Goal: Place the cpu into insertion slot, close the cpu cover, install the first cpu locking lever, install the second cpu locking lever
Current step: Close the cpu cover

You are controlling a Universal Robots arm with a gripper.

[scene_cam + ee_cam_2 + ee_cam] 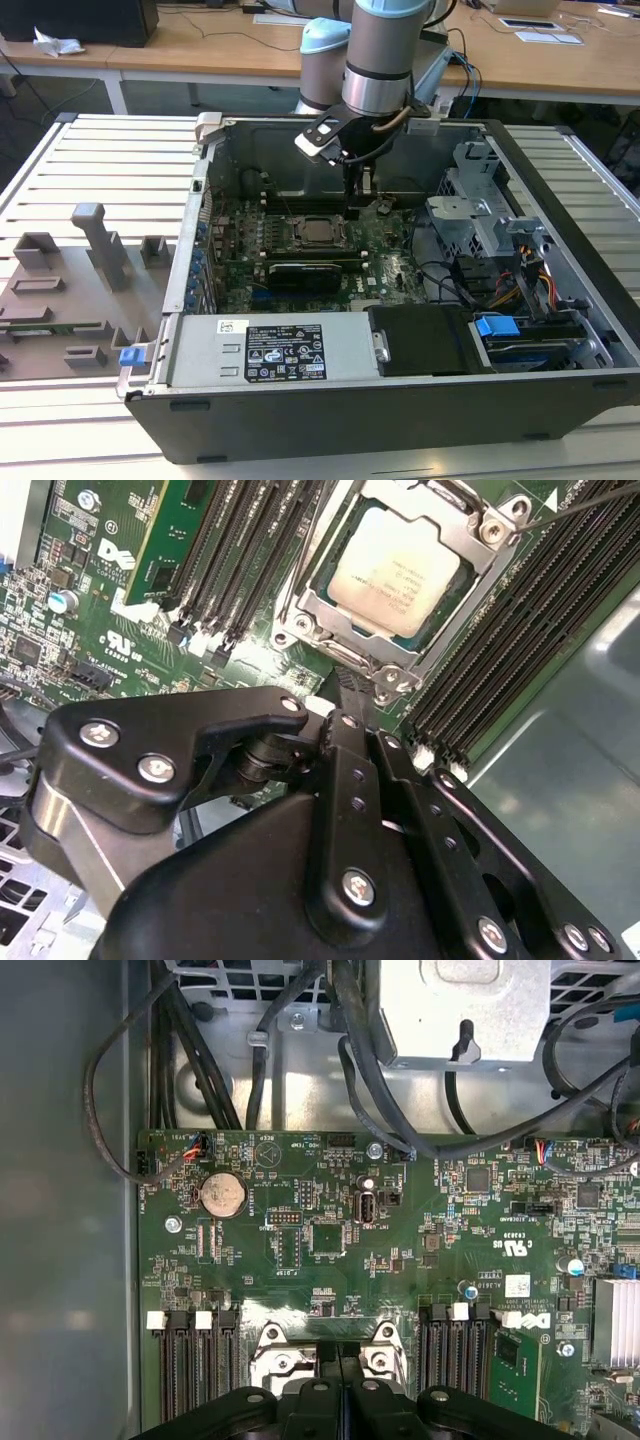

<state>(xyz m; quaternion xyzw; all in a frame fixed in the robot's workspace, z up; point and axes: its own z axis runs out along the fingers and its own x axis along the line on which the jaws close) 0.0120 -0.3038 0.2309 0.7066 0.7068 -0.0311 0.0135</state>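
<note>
The cpu point(395, 570) lies flat in the insertion slot point(400, 675) on the green motherboard, its pale silver top facing up. The cpu cover point(310, 610) is down over it, framing the chip. A thin wire locking lever point(590, 502) runs past one corner of the slot. In the exterior view the cpu point(318, 231) sits mid-board, and my gripper point(352, 205) hangs just above the slot's far right corner. Its black fingers point(340, 1380) are pressed together and shut, with nothing seen between them. The fingertips point(345, 695) stand close to the slot's rim.
The open computer case point(200, 250) surrounds the board with metal walls. Black memory slots point(500, 650) flank the socket. Cables point(370, 1070) and a drive cage point(480, 215) lie towards the exterior view's right. A power supply point(270, 350) sits in front. A grey fixture point(60, 300) lies outside on the left.
</note>
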